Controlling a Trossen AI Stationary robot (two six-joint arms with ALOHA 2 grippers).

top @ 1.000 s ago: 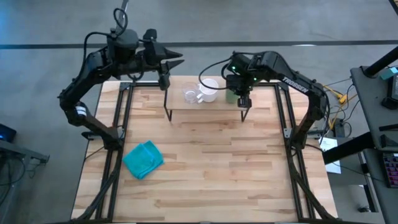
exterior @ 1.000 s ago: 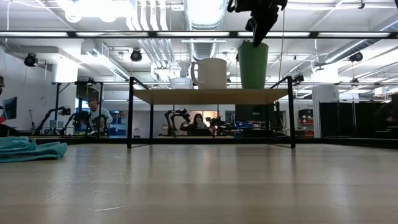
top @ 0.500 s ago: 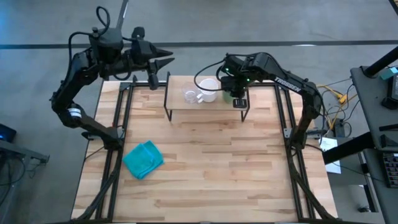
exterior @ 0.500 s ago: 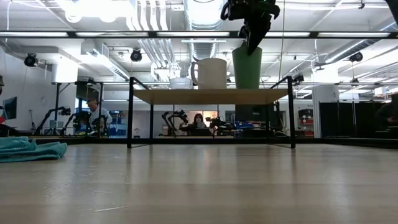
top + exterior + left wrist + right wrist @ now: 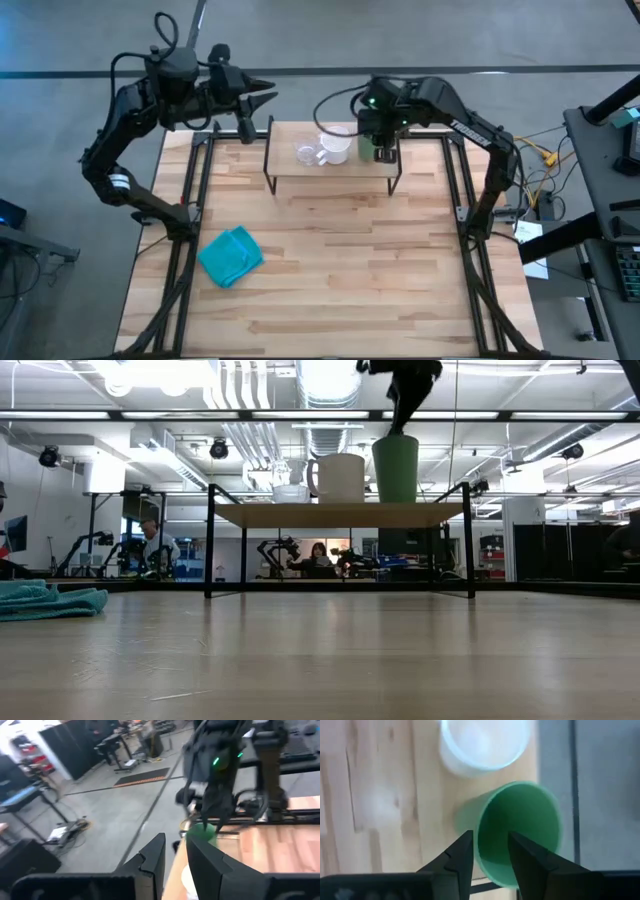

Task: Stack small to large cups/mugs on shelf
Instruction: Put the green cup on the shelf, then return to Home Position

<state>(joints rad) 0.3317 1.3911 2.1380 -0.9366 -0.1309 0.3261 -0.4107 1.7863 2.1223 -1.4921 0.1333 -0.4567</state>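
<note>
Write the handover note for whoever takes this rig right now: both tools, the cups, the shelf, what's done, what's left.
Right tool: open, fingers straddling the rim of the green cup, which stands on the shelf.
Left tool: open, holding nothing, waiting beyond the table's far left corner.
Cups: glass cup, white mug and green cup in a row on the shelf, small to large from its left end.
Done: all three are on the shelf in order.
Left: lift the right tool clear without tipping the green cup.

Light-wood worktop [image 5: 330, 270], bearing a teal cloth [image 5: 230, 256] and a black-legged shelf [image 5: 330, 172]. On the shelf, in a row: glass [image 5: 306, 155], mug [image 5: 335, 144], green cup [image 5: 396, 468].
</note>
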